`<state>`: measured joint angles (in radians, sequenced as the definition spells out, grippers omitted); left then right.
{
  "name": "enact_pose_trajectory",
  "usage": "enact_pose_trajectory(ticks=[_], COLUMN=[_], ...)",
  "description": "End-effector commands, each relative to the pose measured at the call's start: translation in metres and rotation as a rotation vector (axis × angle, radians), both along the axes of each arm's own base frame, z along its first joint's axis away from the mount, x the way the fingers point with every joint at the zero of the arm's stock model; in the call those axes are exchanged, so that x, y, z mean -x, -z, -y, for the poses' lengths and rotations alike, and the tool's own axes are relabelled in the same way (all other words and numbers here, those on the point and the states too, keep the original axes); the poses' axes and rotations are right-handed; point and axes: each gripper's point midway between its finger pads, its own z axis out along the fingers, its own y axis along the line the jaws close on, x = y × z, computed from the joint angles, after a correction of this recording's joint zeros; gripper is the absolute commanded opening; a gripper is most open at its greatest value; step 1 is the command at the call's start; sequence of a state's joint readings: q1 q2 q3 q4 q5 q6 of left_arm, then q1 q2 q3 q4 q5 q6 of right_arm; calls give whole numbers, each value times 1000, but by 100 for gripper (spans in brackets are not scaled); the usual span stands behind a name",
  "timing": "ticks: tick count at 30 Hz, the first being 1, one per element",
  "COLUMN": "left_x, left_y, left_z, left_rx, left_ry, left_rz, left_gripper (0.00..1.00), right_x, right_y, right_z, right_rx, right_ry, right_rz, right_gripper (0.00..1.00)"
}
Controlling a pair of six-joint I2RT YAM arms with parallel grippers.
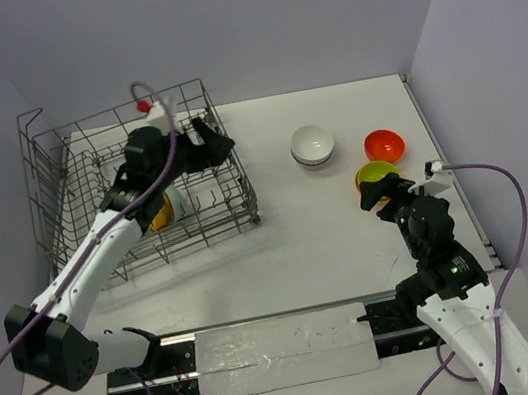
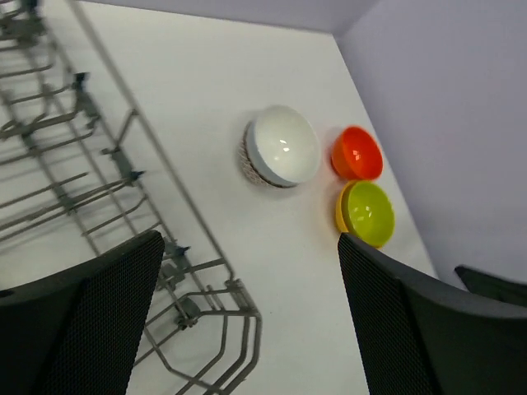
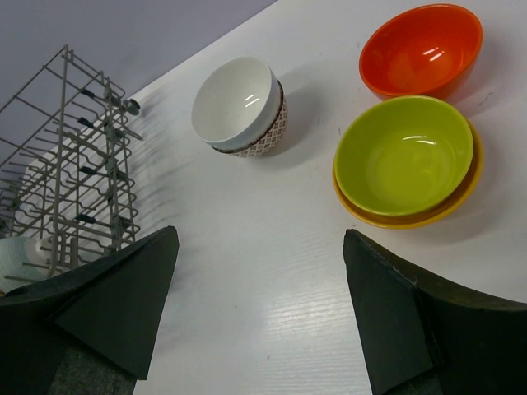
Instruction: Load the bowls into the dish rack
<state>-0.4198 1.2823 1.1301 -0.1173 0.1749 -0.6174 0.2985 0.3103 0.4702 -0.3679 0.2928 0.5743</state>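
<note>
Both sets of jaws stand spread wide with nothing between them. The left gripper (image 1: 217, 140) hangs over the rack (image 1: 55, 161) at its right wall, and the right gripper (image 1: 377, 195) is just beside the lime bowl (image 1: 378, 174). The likeliest trouble is on the right: the lime bowl sits nested in a yellow bowl (image 3: 463, 194), so a pinch on the rim may take both, or lift one and drag the other into the orange bowl (image 1: 384, 144) just beside it. On the left, the open fingers (image 2: 90, 321) may snag a wire or tine as the arm pulls out. The right wrist view makes the nesting plain, and shows the white bowl (image 3: 237, 100) seated in a patterned bowl (image 3: 268, 140). The top view alone shows a racked bowl (image 1: 158, 214), yellowish, under the left arm. The left wrist view shows its own jaws empty.
</note>
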Motion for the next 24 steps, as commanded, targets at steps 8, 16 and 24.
enact_pose_trajectory(ticks=[8,16,24], left_x=[-15,-34,-41], left_y=[31,65,114], left_z=[159,247,285], left_rx=[-514,-643,-630], left_ry=[324,502,609], left_rz=[266,357,332], left_gripper=[91,85,80], right_x=[4,10,14], right_y=[-15,-11,-9], right_z=[7,7,9], right_rx=[-5,-2,11], right_ry=[36,29,27], right_rz=[-13,-29,-44], right_gripper=[88,88,88])
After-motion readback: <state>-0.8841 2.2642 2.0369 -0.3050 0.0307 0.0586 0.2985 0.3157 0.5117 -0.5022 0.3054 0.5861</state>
